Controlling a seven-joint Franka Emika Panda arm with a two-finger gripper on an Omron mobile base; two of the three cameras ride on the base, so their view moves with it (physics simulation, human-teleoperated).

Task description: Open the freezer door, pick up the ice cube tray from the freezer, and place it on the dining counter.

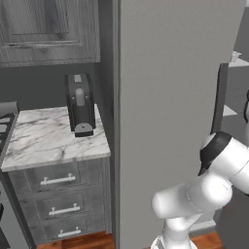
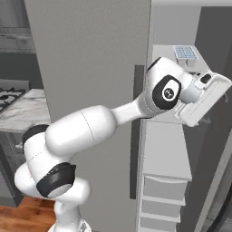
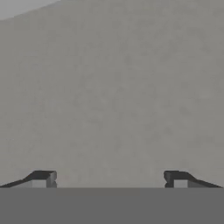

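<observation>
**Claw wide apart, empty, at open freezer**

Claw (image 3: pixel 109 179) fingers spread, holding nothing, facing a plain grey surface. Freezer door (image 2: pixel 90 81) swung open. Ice cube tray (image 2: pixel 185 52) sits on the top white shelf (image 2: pixel 165 149) inside the freezer, just above the arm's wrist.
</observation>
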